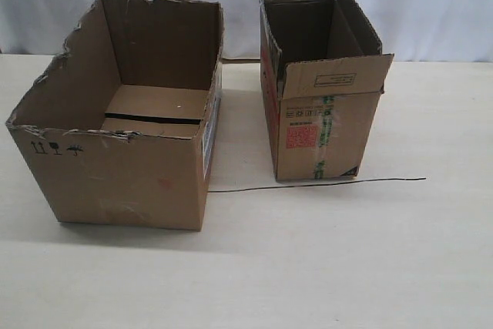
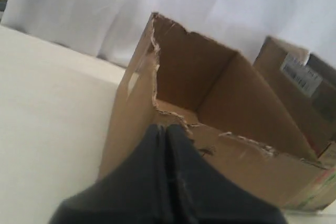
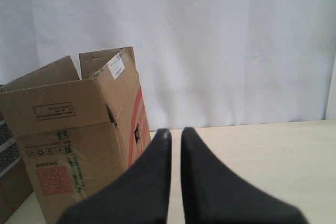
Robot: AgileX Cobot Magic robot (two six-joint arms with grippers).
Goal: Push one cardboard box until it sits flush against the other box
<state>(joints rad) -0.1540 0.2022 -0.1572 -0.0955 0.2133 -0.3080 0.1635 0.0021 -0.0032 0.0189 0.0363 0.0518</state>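
Observation:
The wide cardboard box (image 1: 131,179) with ragged torn edges stands on the left of the table, open side up. The other box (image 1: 323,140), taller with a red label and green tape, stands to its right across a gap; they do not touch. No gripper shows in the exterior view. In the left wrist view my left gripper (image 2: 167,128) is shut and empty, its tips still well short of the torn near corner of the cardboard box (image 2: 220,93). My right gripper (image 3: 175,131) has its fingers almost together with nothing between them, over the table beside the other box (image 3: 79,140).
A thin black line (image 1: 316,183) runs across the pale table (image 1: 308,267) in front of the other box. A white curtain (image 1: 431,5) hangs behind the table.

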